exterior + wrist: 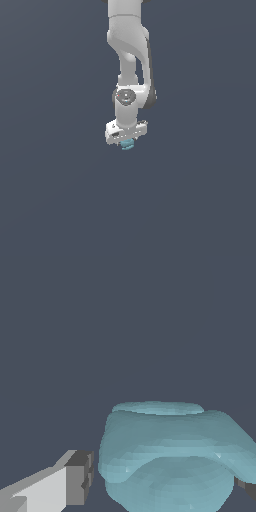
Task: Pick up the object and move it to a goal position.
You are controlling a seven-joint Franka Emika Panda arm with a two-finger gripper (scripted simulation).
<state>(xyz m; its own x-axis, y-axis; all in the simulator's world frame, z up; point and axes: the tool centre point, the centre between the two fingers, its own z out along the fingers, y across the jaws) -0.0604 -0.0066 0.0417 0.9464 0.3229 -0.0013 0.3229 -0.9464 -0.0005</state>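
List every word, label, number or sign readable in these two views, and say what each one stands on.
None: no readable text in either view.
The teal object shows only faint ridges, no lettering.
The white end effector and the arm carry no legible markings; a small dark patch on the end effector's body in the exterior view is too small to tell.
The dark background is plain.

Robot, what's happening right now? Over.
Hand around the teal lump, fingers either side; contact unclear. Lump sits just under the hand. Nothing else visible nearby.
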